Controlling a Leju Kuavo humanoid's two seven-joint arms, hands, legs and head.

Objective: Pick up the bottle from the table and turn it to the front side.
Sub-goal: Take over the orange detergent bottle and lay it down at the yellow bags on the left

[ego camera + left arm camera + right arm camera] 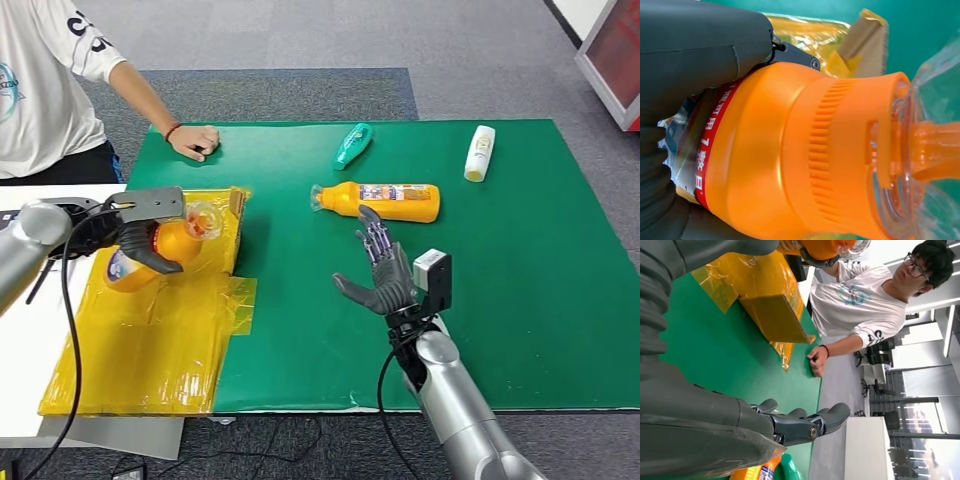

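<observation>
My left hand point(143, 235) grips an orange bottle point(162, 245) with a clear cap, lifted above the yellow-wrapped box point(151, 340) at the left. In the left wrist view the orange bottle point(798, 155) lies across my dark fingers point(696, 45), and its red label band shows. My right hand point(381, 270) hovers open over the green mat point(528, 280), fingers spread, just in front of a second orange bottle point(385, 201) lying on its side. The right wrist view shows my right hand's fingers point(802, 422) extended and holding nothing.
A green bottle point(352, 146) and a white bottle point(480, 152) lie at the far side of the mat. A person in a white shirt point(41, 85) stands at the far left, with a fist point(195, 141) resting on the mat's corner. A white surface point(23, 360) borders the left.
</observation>
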